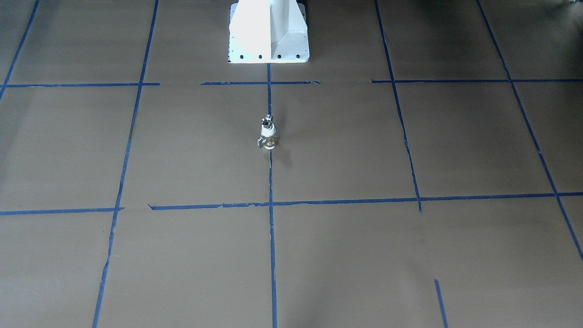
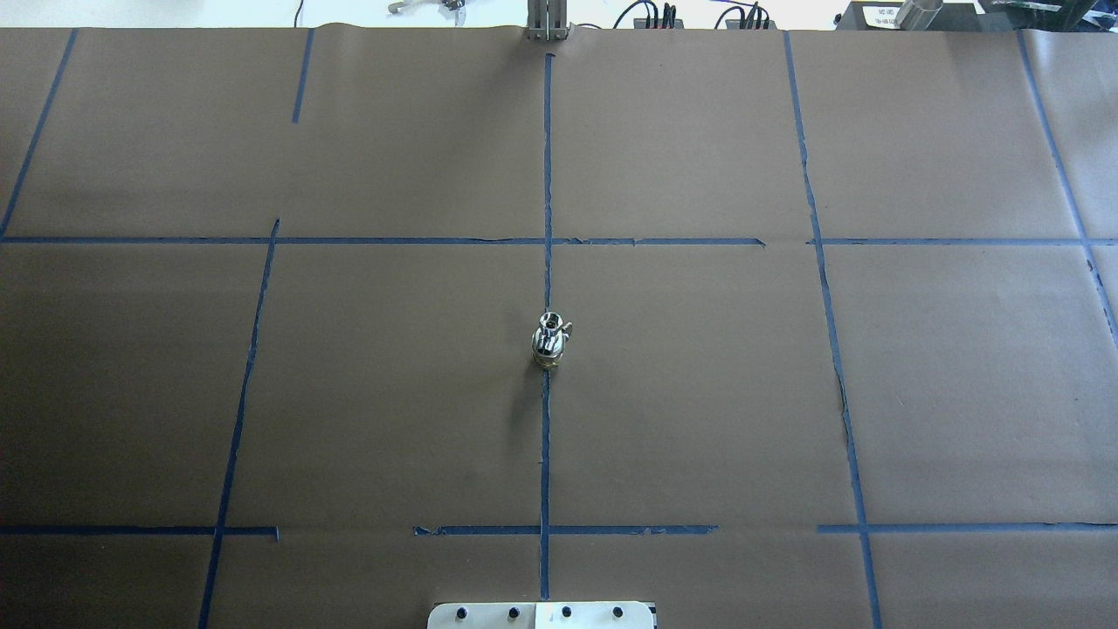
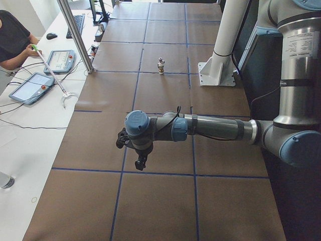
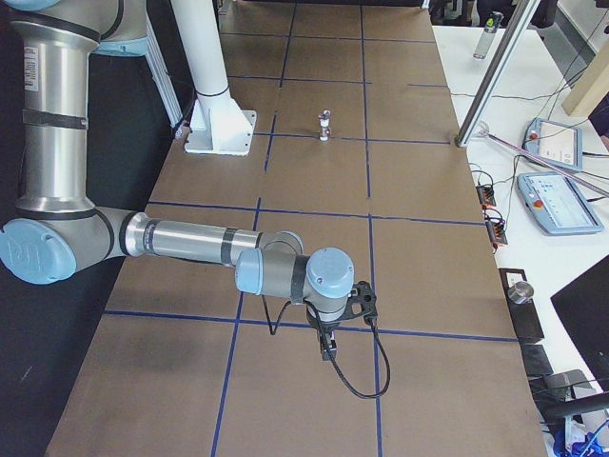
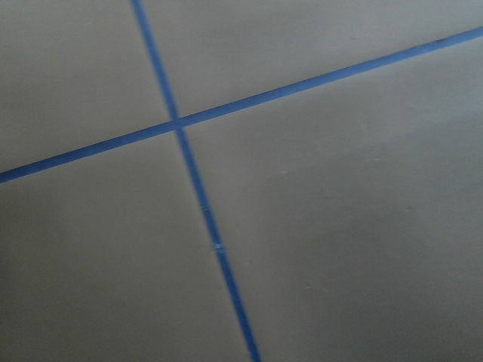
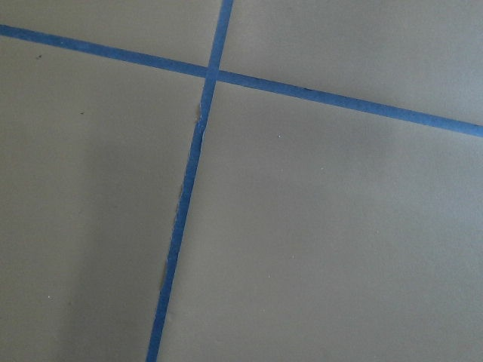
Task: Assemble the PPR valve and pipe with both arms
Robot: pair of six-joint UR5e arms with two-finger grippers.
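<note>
Left: one grey jointed left arm with pale-blue caps (image 3: 215,128), stretched low over brown paper-covered table (image 2: 349,393). Black left gripper (image 3: 141,161) pointing down, well apart from the parts; finger state impossible to tell.

Centre: one stubby silver metal PPR valve (image 1: 268,137) with brass band and grey side lever, upright on blue tape line (image 2: 546,454). One shiny silver metal pipe (image 1: 267,121) seated on top, touching.

Right: one matching right arm (image 4: 181,238). Black right gripper (image 4: 327,345) pointing down; finger state likewise not discernible.

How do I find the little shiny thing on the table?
From the white pedestal, follow the blue tape line straight out. On that line stands a small silver valve with a brass band and a silver pipe on top, shiny and upright among flat tape.
</note>
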